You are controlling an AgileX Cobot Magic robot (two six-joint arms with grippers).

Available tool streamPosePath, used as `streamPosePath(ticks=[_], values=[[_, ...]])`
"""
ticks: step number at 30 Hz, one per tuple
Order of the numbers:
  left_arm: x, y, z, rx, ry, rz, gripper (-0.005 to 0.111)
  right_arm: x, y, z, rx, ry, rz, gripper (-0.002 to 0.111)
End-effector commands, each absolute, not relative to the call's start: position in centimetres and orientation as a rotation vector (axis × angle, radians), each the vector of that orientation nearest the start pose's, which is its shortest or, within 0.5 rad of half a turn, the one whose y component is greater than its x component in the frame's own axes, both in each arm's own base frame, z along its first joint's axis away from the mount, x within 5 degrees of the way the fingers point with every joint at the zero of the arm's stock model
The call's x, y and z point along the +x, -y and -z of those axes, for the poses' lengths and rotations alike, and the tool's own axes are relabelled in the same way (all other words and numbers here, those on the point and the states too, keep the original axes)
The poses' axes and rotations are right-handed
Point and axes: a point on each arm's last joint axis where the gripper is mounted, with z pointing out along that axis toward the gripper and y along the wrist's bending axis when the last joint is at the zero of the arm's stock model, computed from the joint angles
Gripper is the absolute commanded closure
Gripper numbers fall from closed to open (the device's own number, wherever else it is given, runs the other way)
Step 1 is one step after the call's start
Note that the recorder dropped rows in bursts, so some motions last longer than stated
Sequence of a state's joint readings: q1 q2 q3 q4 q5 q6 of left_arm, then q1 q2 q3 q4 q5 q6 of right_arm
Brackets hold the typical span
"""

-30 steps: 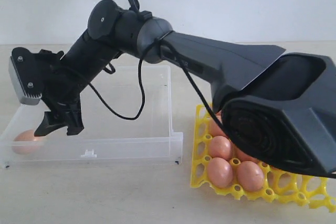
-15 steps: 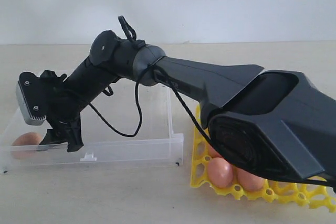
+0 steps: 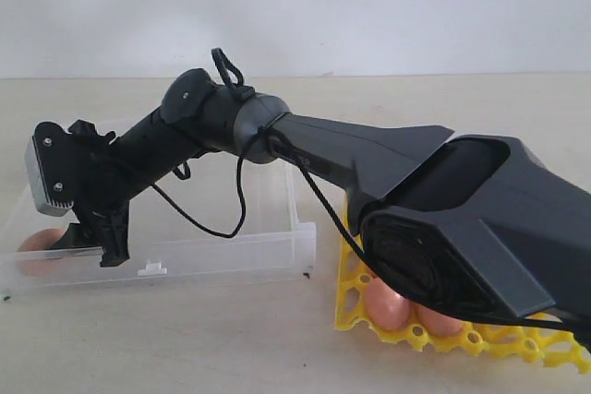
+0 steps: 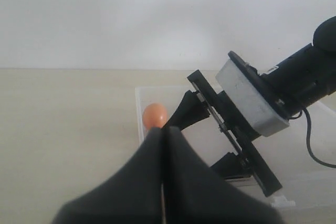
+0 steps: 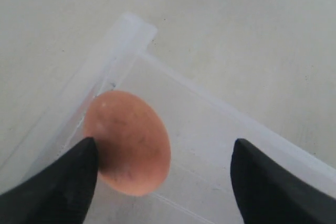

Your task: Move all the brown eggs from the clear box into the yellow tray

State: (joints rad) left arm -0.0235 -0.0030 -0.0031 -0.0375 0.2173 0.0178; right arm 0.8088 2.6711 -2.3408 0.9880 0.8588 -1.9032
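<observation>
Since the right gripper (image 5: 163,148) hangs wide open with the brown egg (image 5: 128,140) off-centre between its jaws in the near-left corner of the clear box (image 3: 231,256), centre over it, then close gently.

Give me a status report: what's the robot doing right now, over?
Right gripper open, straddling one brown egg in clear box corner, not gripped. Left gripper shut, empty. Yellow tray partly filled. Nothing blocking.

Looks like a robotics lab bench: a plain beige matte worktop (image 3: 185,339) backed at twelve o'clock by a bare white wall (image 3: 388,6), with a black jointed robot arm (image 3: 351,149) reaching toward nine o'clock.
</observation>
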Motion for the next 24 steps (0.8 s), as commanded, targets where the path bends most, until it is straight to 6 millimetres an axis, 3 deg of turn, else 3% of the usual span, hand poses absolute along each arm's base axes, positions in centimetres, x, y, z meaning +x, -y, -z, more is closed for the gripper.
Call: streamPosePath(ticks=[1,10,18,21,23,24], values=[[5.6,0.2,-19.4,0.019,-1.692,0.042,0.111,35.1,-44.8,-10.1,-2.069,-0.991,-0.587,0.04],[5.6,0.2,-19.4,0.019,-1.692,0.042,0.111,33.9,-44.1,-11.1,-2.09,-1.237,-0.805,0.04],[5.6,0.2,-19.4,0.019,-1.692,0.042,0.111,34.2,-43.6,-13.0,-2.129,-1.246,-0.723,0.04],[5.6,0.2,-19.4,0.019,-1.692,0.042,0.111,33.9,-43.3,-14.9,-2.138,-1.238,-0.727,0.04],[5.6,0.2,-19.4,0.019,-1.692,0.042,0.111,34.3,-43.6,-16.2,-2.061,-1.251,-0.688,0.04],[5.6,0.2,-19.4,0.019,-1.692,0.042,0.111,35.0,-43.9,-16.4,-1.935,-1.351,-0.673,0.04]])
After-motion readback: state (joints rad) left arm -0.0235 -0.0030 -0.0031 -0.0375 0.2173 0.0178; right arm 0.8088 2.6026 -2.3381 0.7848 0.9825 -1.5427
